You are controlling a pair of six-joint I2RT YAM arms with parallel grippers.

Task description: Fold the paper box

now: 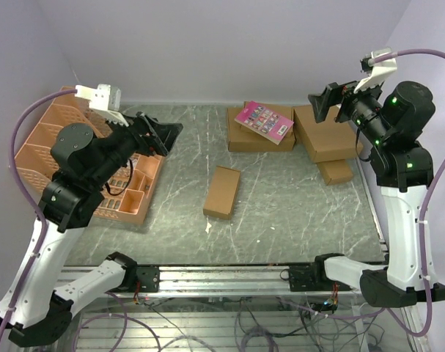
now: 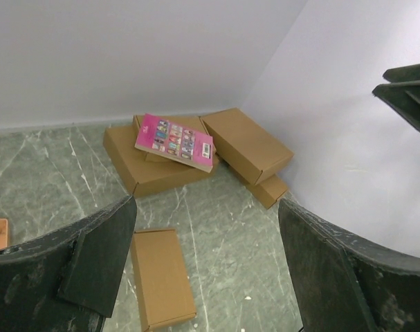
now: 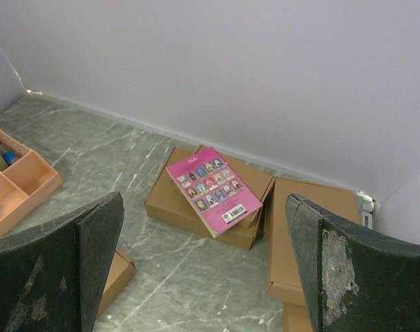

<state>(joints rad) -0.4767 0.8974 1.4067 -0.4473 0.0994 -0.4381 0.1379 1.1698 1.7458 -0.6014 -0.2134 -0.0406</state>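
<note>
Brown cardboard, folded shut into a small oblong paper box, lies flat near the middle of the green marbled bench. Its long side runs roughly away from the arms and tilts slightly to the right, and neither arm touches it. Behind it, toward the far wall, a large box of the same brown card carries a pink booklet laid askew on its lid. A second large box sits just beside it on the right, and a small box rests at that one's near edge. A salmon-pink tray with many compartments occupies the far left of the bench. The left hand hangs in the air over the tray's right edge, its jaws spread wide and holding nothing. The right hand is raised above the second large box at the far right, its jaws likewise spread wide and empty. The two hands face each other across the bench.
</note>
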